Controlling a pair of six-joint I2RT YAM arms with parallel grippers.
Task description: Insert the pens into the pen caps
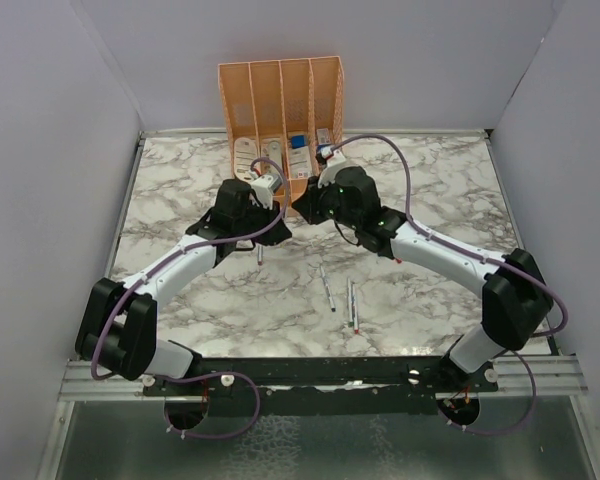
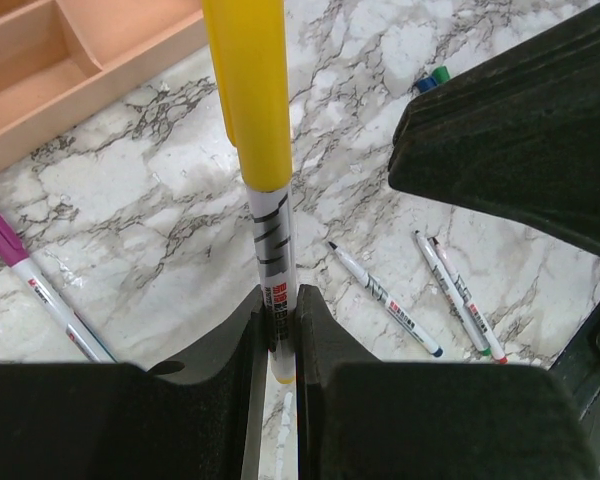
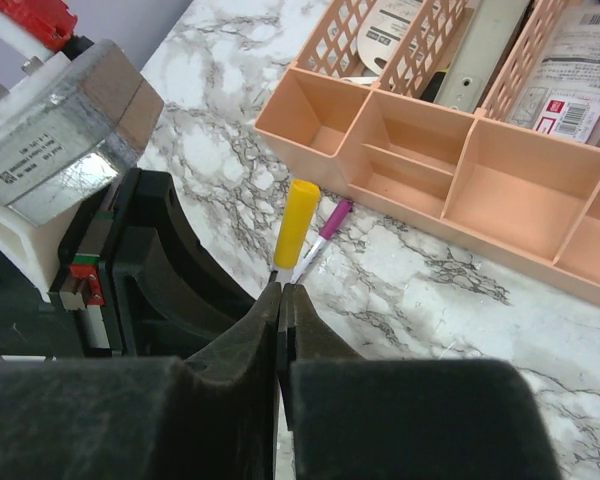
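My left gripper (image 2: 280,335) is shut on the lower barrel of a silver-grey pen (image 2: 273,240), and a yellow pen cap (image 2: 248,90) sits on its far end. My right gripper (image 3: 282,295) is shut with nothing between its fingers, just short of that yellow cap (image 3: 298,222). A second pen with a purple cap (image 3: 330,222) lies on the marble beside it. Three uncapped pens (image 2: 385,300) (image 2: 450,300) (image 2: 472,305) lie on the table further out. Blue (image 2: 427,84) and green (image 2: 441,74) caps peek out behind the right gripper's body. In the top view both grippers (image 1: 278,212) (image 1: 305,205) meet in front of the organiser.
The orange organiser (image 1: 280,95) stands at the back centre, with its low front compartments (image 3: 450,180) close ahead of both grippers. Loose pens (image 1: 327,287) (image 1: 351,303) lie mid-table, and a short one (image 1: 259,255) lies under the left arm. Grey walls enclose three sides of the table.
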